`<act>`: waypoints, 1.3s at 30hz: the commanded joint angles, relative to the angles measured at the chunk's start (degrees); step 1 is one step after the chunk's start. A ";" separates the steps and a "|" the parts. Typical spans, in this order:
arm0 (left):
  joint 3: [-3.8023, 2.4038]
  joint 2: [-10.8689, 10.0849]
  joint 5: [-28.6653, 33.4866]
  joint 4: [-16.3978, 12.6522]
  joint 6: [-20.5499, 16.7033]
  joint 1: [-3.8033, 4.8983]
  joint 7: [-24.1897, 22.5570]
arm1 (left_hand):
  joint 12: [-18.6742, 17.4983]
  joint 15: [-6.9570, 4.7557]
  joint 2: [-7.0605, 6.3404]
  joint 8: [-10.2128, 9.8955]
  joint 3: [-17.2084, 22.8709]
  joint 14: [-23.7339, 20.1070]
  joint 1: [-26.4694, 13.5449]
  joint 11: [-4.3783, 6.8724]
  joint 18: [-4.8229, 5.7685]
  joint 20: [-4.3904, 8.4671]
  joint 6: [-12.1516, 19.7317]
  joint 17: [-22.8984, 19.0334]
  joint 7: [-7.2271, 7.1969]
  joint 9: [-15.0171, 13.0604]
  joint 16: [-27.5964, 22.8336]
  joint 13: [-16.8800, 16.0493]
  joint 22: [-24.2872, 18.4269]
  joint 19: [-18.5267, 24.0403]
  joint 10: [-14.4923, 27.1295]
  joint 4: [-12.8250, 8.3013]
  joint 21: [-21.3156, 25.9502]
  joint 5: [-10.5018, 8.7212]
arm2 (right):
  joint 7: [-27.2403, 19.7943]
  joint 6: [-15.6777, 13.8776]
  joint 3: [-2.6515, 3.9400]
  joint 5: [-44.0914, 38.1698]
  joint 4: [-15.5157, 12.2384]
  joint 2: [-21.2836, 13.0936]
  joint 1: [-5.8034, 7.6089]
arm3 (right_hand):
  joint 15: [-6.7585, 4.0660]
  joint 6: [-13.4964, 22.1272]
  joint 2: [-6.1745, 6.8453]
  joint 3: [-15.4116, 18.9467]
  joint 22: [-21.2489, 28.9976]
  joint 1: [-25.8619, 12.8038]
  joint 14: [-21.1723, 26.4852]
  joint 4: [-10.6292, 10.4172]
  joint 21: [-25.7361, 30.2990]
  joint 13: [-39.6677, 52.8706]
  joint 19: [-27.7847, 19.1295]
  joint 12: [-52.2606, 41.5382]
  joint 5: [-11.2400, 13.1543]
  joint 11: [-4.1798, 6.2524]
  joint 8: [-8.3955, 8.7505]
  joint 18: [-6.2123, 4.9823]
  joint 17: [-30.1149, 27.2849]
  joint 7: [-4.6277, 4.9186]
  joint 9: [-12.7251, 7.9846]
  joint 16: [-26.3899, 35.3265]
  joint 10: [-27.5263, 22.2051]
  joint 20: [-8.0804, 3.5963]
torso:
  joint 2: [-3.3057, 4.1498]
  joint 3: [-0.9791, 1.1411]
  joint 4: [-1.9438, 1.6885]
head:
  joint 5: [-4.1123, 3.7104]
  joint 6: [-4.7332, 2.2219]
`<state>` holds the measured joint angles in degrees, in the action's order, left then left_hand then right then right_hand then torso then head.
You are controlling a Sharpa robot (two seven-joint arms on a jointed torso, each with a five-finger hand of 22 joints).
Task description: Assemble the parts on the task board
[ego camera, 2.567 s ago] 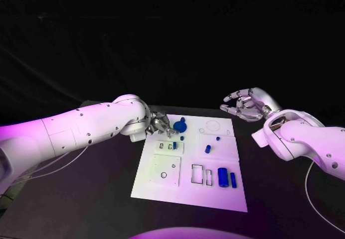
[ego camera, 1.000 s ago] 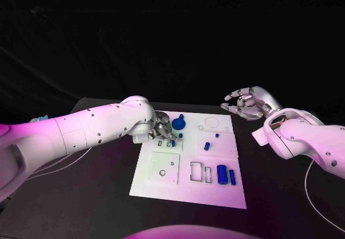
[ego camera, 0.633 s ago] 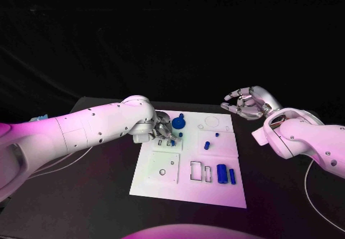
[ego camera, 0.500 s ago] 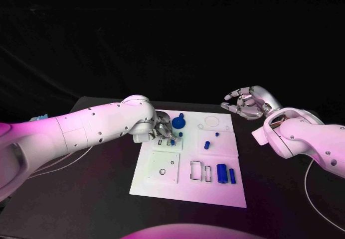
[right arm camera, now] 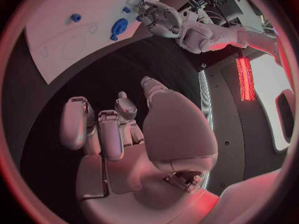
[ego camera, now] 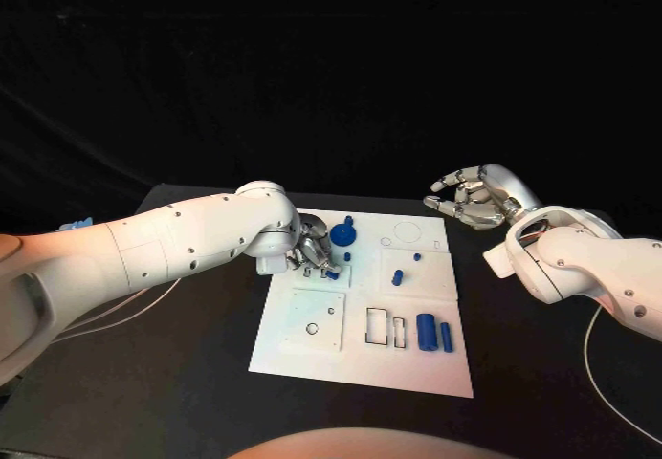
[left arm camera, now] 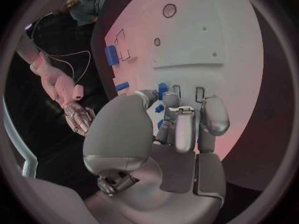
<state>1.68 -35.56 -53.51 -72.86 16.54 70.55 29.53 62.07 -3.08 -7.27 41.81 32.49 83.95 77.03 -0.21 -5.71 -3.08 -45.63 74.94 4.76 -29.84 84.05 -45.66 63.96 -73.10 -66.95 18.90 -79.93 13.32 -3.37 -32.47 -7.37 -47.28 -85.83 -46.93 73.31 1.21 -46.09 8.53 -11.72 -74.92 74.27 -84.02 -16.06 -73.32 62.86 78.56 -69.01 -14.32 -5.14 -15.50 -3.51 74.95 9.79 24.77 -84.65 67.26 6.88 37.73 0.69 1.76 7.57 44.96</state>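
Lying mid-frame in the head view, the task board (ego camera: 362, 316) carries blue parts (ego camera: 428, 332) lower right. The left hand (ego camera: 311, 254), at its upper-left slots, has fingers curled onto a small blue piece (left arm camera: 162, 90); whether it grips it, I cannot tell. A tilted piece could jam there. The right hand (ego camera: 469, 199) hovers upper right off the worktop, loosely curled, empty. No writing legible.

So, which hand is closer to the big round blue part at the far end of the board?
Left. The left hand is right beside the round blue part, over the task board. The right hand hovers off the board's far right corner.
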 commanded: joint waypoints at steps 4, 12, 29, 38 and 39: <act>-0.13 -0.50 4.48 -0.35 -0.25 0.02 -0.72 | 0.41 -0.08 -1.22 3.64 9.42 3.09 -1.42 -0.04 0.34 -0.11 0.45 4.12 -0.18 -4.67 0.34 -0.39 0.28 -0.08 -0.83 -7.26 -0.49 0.27 | 0.19 0.16 0.00 -0.22 0.03 -0.02 -0.05 | -0.48 0.41 -0.58 -0.02 -1.65 -0.03 -2.58 -0.15 0.53 -0.03 -0.32 0.19 -0.28 0.12 -0.46 -1.08 1.37 0.02 0.09 0.31 -0.23 -0.05 | 0.05 0.02 -0.01 | -0.02 -0.02; -0.39 -2.48 5.13 -2.25 -2.02 0.03 -0.43 | 1.40 -0.22 -1.74 4.58 11.60 3.24 -2.86 0.12 0.41 -0.02 0.36 4.43 -0.36 -5.59 0.52 -1.48 0.74 -0.35 -1.76 -8.39 -0.73 0.20 | 0.21 0.19 -0.01 -0.23 0.14 -0.10 -0.14 | -0.48 0.42 -0.58 -0.02 -1.64 -0.02 -2.59 -0.15 0.55 -0.02 -0.32 0.17 -0.32 0.12 -0.49 -1.08 1.39 0.02 0.09 0.31 -0.20 -0.06 | 0.02 0.08 -0.09 | -0.06 0.05; -0.37 -4.79 -5.23 -6.67 -9.39 -0.76 -1.75 | 4.65 -1.27 -4.56 8.48 18.60 3.85 -7.94 1.30 1.01 0.90 -0.33 5.67 -1.60 -8.15 1.46 -3.98 3.91 -2.77 -5.11 -11.07 -2.15 0.42 | 0.05 0.16 -0.02 -0.20 0.08 -0.56 -0.36 | -0.49 0.44 -0.57 0.02 -1.62 -0.10 -2.57 -0.23 0.59 -0.13 -0.33 0.25 -0.35 0.12 -0.57 -1.08 1.33 0.02 0.11 0.34 -0.27 -0.07 | 0.06 0.08 -0.07 | 0.43 0.17; -0.32 -4.79 -9.58 -7.56 -9.36 -1.68 -0.95 | 5.17 -1.58 -5.00 9.14 19.88 3.89 -8.70 1.67 1.17 1.14 -0.75 5.80 -1.98 -8.47 1.58 -4.41 4.66 -3.36 -5.92 -11.58 -2.44 0.62 | 0.12 0.31 -0.02 -0.16 0.13 -0.66 -0.54 | -0.49 0.46 -0.58 0.04 -1.63 -0.17 -2.59 -0.28 0.59 -0.11 -0.32 0.23 -0.38 0.13 -0.64 -1.08 1.40 0.01 0.12 0.33 -0.23 -0.08 | 0.13 0.06 -0.02 | 0.65 0.18; -0.32 -4.77 -9.89 -7.57 -9.26 -1.72 -0.86 | 5.20 -1.61 -5.06 9.19 20.01 3.91 -8.76 1.70 1.18 1.17 -0.79 5.89 -2.01 -8.49 1.63 -4.43 4.71 -3.39 -5.97 -11.66 -2.46 0.66 | 0.13 0.33 -0.02 -0.16 0.13 -0.66 -0.56 | -0.49 0.46 -0.58 0.04 -1.63 -0.17 -2.59 -0.28 0.59 -0.11 -0.32 0.23 -0.38 0.13 -0.64 -1.08 1.40 0.01 0.12 0.33 -0.23 -0.08 | 0.14 0.05 0.02 | 0.70 0.21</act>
<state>1.38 -40.46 -60.01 -80.23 7.89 68.89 28.73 67.00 -4.30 -12.44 50.82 42.55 83.95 68.82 1.42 -5.32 -1.85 -45.40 74.92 4.06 -29.85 85.32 -50.13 68.65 -76.18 -72.52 16.82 -82.20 13.78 -3.19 -32.46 -7.40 -47.28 -85.69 -47.57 72.80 1.21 -46.09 8.53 -11.72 -74.94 74.27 -84.02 -16.06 -73.00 62.78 78.56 -69.01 -14.32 -5.14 -15.95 -3.51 74.93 9.79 24.81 -84.65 67.26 6.88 37.85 0.74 1.69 8.18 45.15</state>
